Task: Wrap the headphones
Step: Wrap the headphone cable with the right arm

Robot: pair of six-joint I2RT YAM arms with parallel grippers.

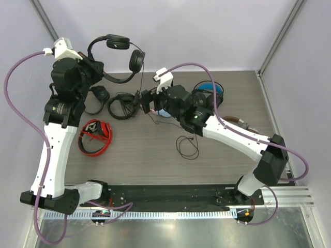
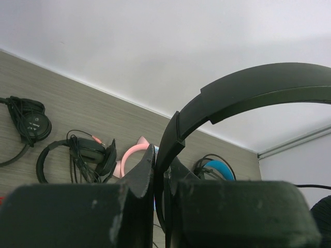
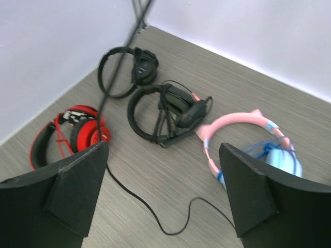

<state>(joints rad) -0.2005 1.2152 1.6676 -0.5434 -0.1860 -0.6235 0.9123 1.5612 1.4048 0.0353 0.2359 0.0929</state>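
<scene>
The slim black headphones (image 1: pixel 118 42) hang in the air at the back left, and my left gripper (image 1: pixel 95 66) is shut on their thin headband (image 2: pixel 248 88). In the left wrist view the band is pinched between the fingers (image 2: pixel 139 175). Their long thin cable (image 1: pixel 187 147) drops from an earcup to the table and curls in a loose loop at mid-table. My right gripper (image 3: pixel 163 191) is open well above the table, with a stretch of that cable (image 3: pixel 155 217) lying between its fingers and nothing held.
Red headphones lie at the left of the table, and along the back are two wrapped black pairs (image 1: pixel 121 106) (image 1: pixel 98 98), a pink-and-blue pair (image 3: pixel 243 129) under the right gripper, and a blue-lined black pair (image 1: pixel 209 93). White walls close the back and both sides.
</scene>
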